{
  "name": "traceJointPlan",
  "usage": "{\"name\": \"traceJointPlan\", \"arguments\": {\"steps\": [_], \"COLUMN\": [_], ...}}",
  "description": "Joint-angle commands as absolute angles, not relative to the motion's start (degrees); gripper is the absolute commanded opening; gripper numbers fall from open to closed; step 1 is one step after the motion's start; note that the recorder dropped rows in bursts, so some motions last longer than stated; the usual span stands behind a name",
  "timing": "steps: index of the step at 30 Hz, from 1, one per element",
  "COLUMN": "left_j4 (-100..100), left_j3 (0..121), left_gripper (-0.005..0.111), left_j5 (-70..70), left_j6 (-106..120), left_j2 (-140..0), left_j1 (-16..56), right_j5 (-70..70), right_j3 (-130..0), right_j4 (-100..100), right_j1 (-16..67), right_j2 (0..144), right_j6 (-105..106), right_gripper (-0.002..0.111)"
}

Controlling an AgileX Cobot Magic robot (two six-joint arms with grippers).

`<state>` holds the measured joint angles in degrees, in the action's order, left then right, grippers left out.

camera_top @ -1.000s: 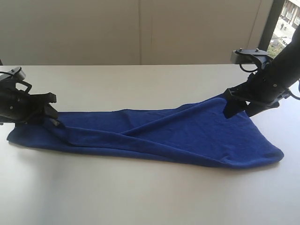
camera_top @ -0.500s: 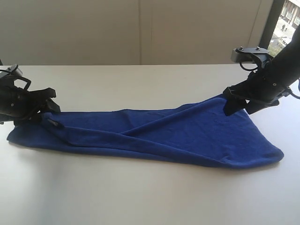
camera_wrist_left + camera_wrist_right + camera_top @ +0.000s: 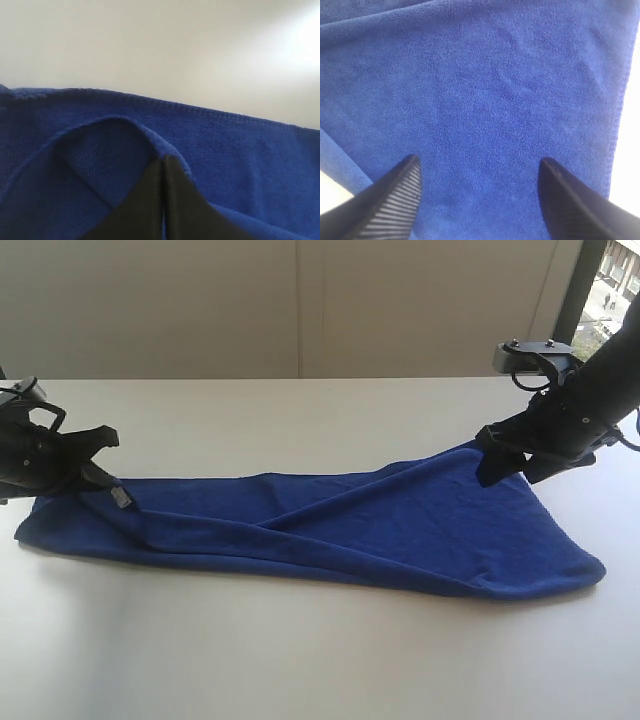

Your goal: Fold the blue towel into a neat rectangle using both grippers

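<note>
Exterior view showed the table (image 3: 320, 660) bearing the blue towel (image 3: 400, 530), stretched from 9 to 3 o'clock. The left hand (image 3: 108, 480), at 9, pinched a towel fold; the right hand (image 3: 510, 475), at 3, gaped empty and likely needed to grip its corner before lifting evenly.

Right hand (image 3: 478, 165) spread wide, blue towel (image 3: 470, 75) flat beneath it
</note>
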<state>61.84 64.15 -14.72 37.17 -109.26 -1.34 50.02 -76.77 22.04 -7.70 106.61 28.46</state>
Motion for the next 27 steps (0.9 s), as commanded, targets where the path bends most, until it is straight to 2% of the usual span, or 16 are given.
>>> {"name": "traceJointPlan", "arguments": {"steps": [1, 8, 17, 27], "left_j4": [62.6, 51.5, 14.9, 8.3], "left_j3": [64.4, 64.4, 64.4, 58.7], "left_gripper": [0.0, 0.0, 0.0, 0.0], "left_j5": [-16.7, -24.4, -37.3, -50.1], "left_j6": [37.5, 35.6, 10.1, 8.5], "left_j2": [-109.0, -103.3, -94.6, -87.4], "left_j1": [-1.5, -1.5, -1.5, -1.5], "right_j5": [49.6, 51.6, 53.5, 52.1], "right_j3": [-76.5, -76.5, -76.5, -76.5], "right_j4": [22.2, 22.2, 22.2, 22.2], "right_j1": [-8.0, -8.0, -8.0, -8.0], "right_j2": [106.7, 106.7, 106.7, 106.7], "right_j6": [28.3, 28.3, 28.3, 28.3], "right_gripper": [0.062, 0.062, 0.062, 0.062]}}
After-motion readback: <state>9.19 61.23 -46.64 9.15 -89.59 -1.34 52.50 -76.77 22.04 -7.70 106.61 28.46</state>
